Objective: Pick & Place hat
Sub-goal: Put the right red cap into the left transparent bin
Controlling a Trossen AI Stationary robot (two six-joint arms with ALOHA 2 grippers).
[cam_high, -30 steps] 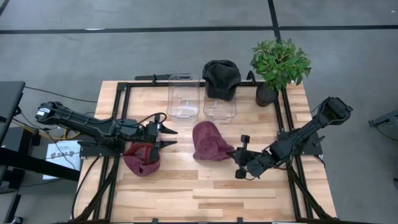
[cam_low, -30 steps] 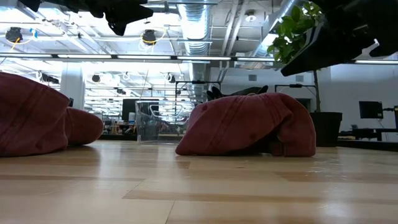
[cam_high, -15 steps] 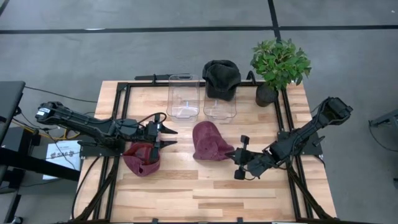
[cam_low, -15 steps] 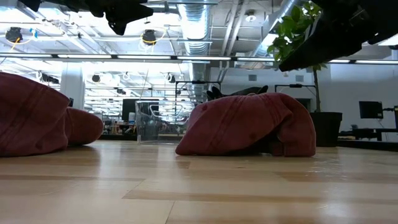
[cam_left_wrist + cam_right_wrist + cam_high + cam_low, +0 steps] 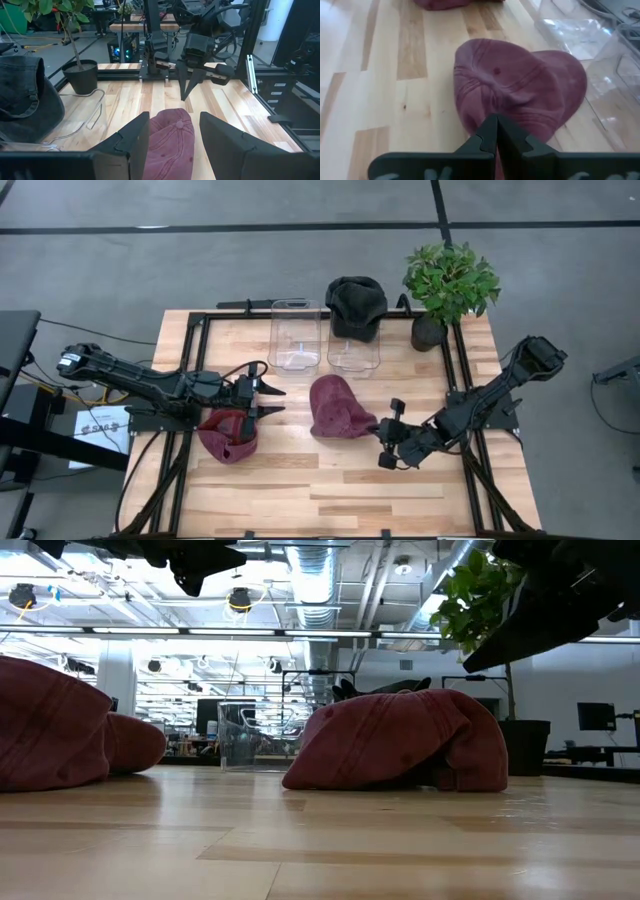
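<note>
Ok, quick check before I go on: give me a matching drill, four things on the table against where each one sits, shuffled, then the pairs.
Things:
1. dark grey hat
2. potted plant
3. centre maroon hat
4. left maroon hat

Places:
A. far right corner of the table
B. under the open left end effector
C. on top of the right clear bin
D. mid-table, beside the shut right end effector

Pairs: 1-C, 2-A, 3-D, 4-B
</note>
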